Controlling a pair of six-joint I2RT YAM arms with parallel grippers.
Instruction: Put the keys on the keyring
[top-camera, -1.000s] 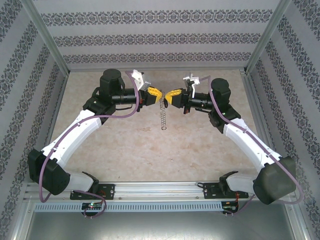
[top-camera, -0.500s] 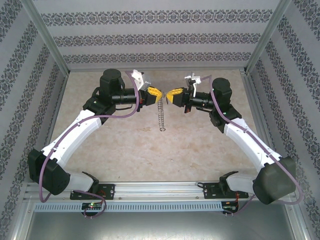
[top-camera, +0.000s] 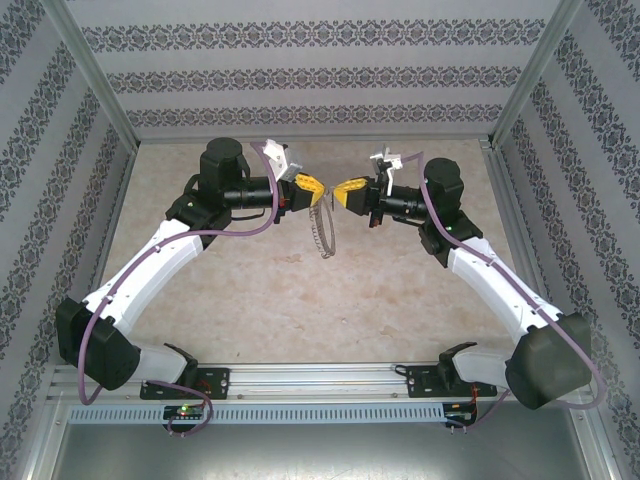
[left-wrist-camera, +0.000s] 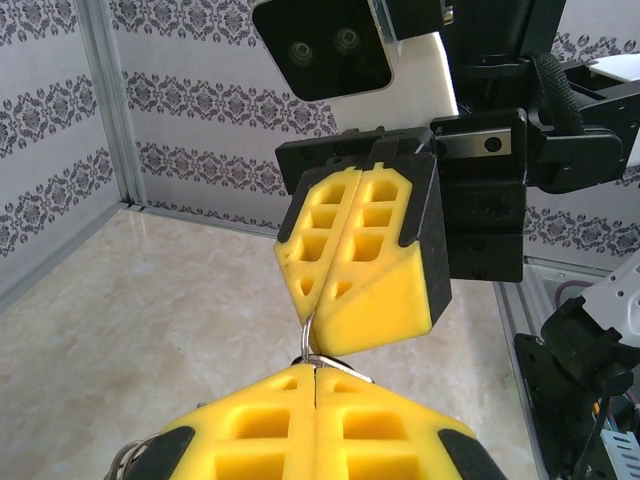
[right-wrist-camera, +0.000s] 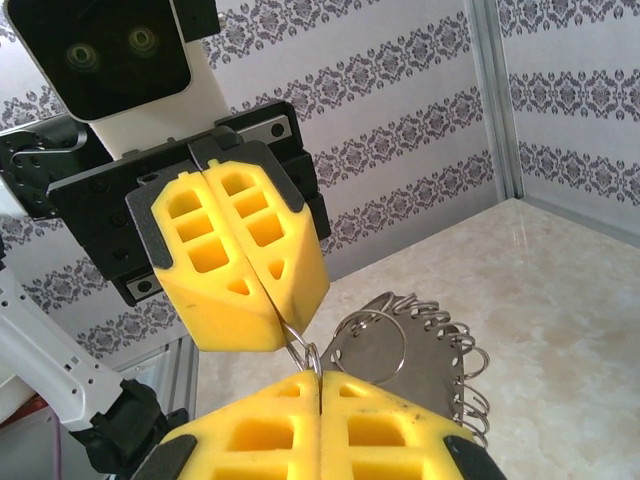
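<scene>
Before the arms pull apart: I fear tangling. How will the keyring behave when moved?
Probably stiff, with loose rings: the keyring dangles below the left gripper as a flat grey plate edged with small rings. Likely light for its size, since it looks thin throughout. Its small metal bits may swing and snag.

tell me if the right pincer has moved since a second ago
Yes, slightly. In the top view the right pincer has drawn back rightward, toward the right corner post, widening its gap from the left pincer.
</scene>
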